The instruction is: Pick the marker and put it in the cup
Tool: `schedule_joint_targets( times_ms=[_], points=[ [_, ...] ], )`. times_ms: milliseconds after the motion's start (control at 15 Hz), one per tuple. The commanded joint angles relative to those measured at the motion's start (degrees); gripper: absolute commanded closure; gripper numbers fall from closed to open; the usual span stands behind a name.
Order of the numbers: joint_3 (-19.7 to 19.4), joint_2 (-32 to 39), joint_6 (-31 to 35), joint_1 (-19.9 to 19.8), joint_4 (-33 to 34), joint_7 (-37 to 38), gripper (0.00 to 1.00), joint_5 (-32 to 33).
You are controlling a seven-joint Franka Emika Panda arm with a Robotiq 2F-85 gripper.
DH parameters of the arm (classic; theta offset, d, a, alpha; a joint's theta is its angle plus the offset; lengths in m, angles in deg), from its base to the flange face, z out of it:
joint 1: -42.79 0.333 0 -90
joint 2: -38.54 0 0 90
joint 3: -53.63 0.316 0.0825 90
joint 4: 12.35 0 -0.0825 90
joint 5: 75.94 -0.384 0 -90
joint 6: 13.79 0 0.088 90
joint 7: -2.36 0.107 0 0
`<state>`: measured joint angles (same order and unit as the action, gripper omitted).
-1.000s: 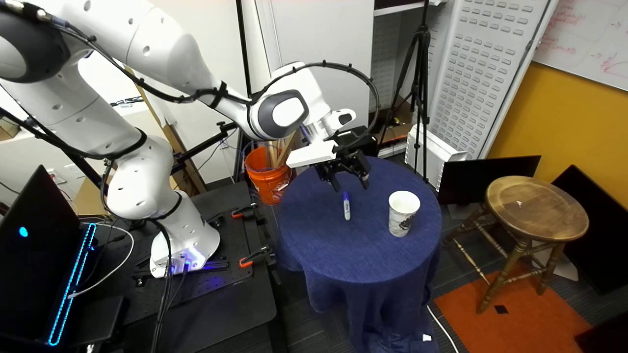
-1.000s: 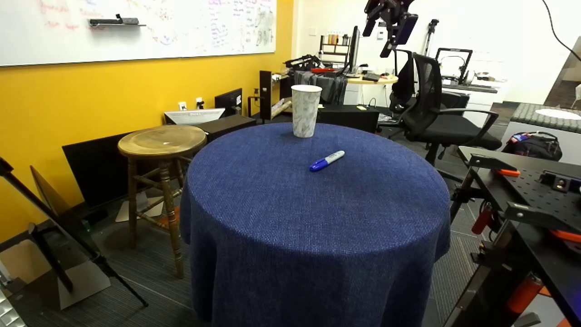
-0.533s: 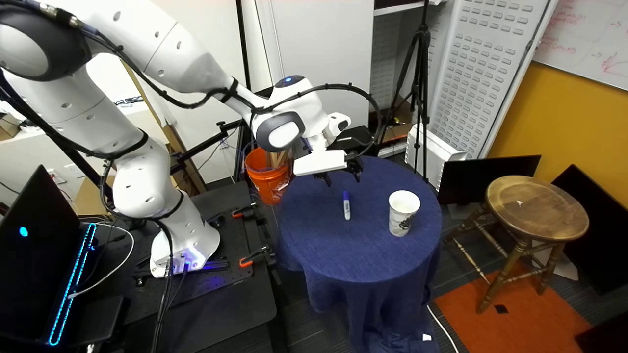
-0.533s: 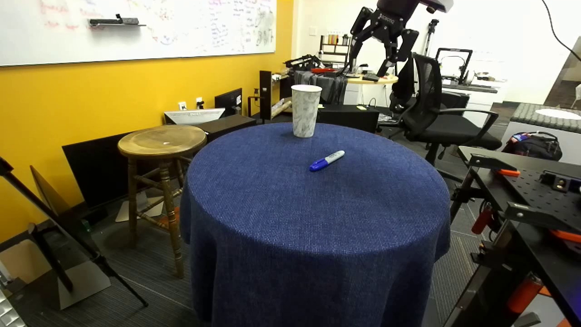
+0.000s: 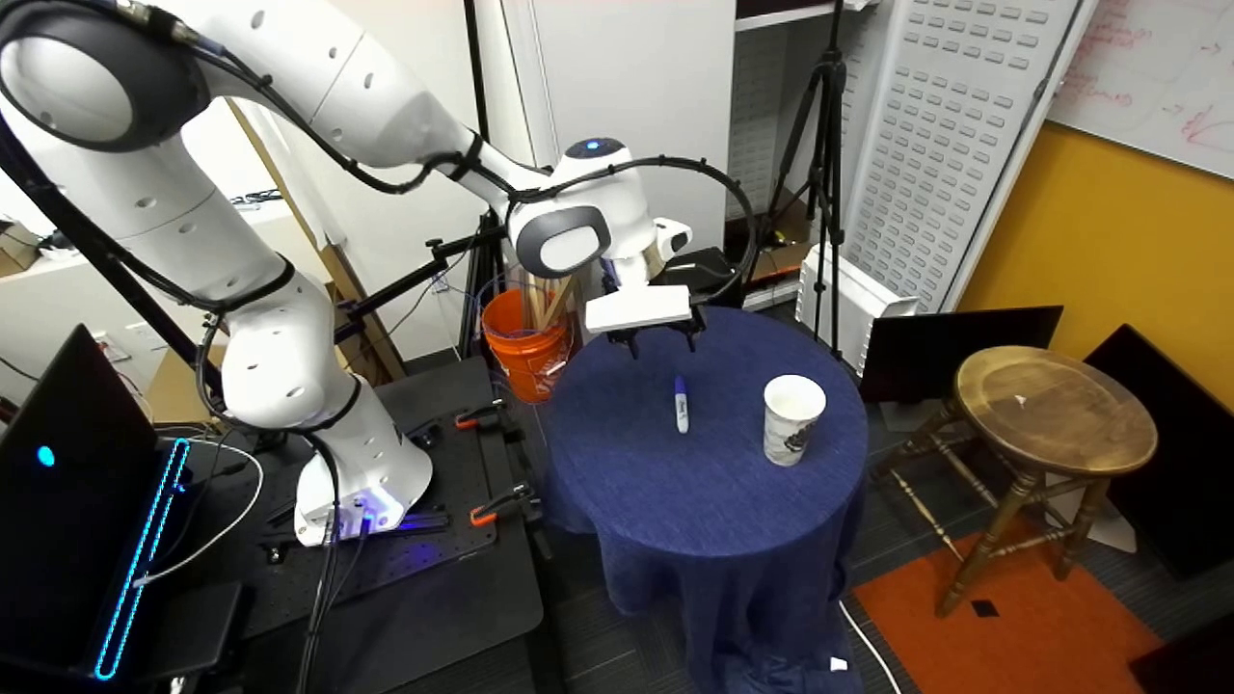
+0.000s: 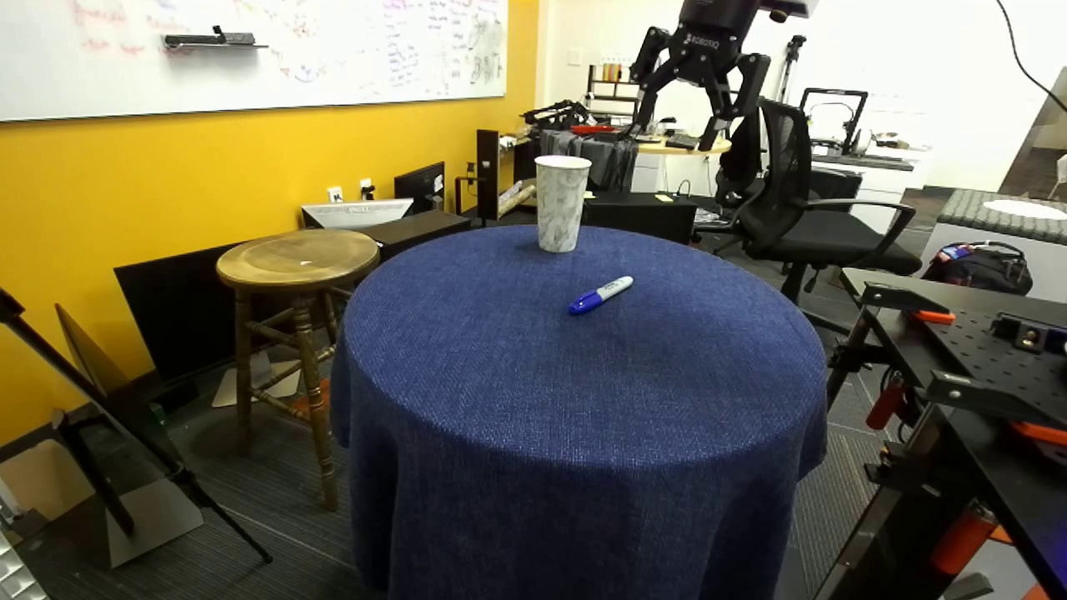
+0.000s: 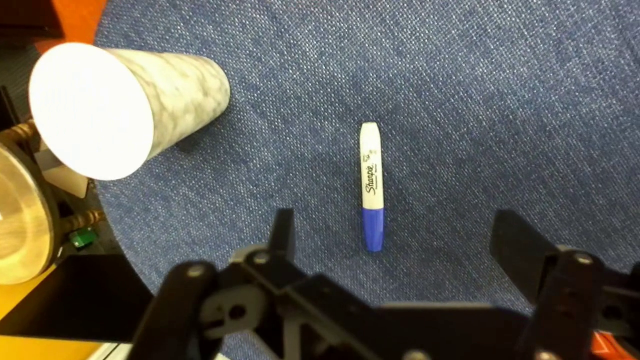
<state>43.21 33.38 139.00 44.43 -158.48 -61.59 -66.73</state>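
Note:
A white marker with a blue cap lies flat on the round, blue-covered table; the marker shows in both exterior views (image 5: 682,405) (image 6: 602,296) and in the wrist view (image 7: 371,185). A tall paper cup with a marbled pattern stands upright near it, in both exterior views (image 5: 786,434) (image 6: 561,204) and at the upper left of the wrist view (image 7: 182,95). My gripper (image 7: 395,214) is open and empty, pointing down above the table. In the wrist view the marker's cap lies between the spread fingers, left of middle. The gripper also shows high in the second exterior view and about mid-height in the first.
The table (image 5: 656,501) has a cloth hanging over its edge. A wooden stool (image 5: 1056,410) stands beyond the cup's side. An orange bucket (image 5: 525,357) and a black tripod (image 5: 825,173) stand behind the table. The robot's black base table (image 5: 453,569) is beside it.
My gripper has come down from its earlier height and turned from a tilted to a more upright, downward pose, then shifted slightly. The marker and cup have not moved.

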Motion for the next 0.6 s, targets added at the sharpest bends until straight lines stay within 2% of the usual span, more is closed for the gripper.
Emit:
schedule_joint_targets(
  times_ms=[0, 533],
  points=[
    [2.01, 0.67, -0.39, -2.09, 0.6, 0.11, 0.0, 0.11],
    [2.36, 2.56, -1.25, -2.59, 1.93, -0.66, 0.0, -0.21]
  ],
)
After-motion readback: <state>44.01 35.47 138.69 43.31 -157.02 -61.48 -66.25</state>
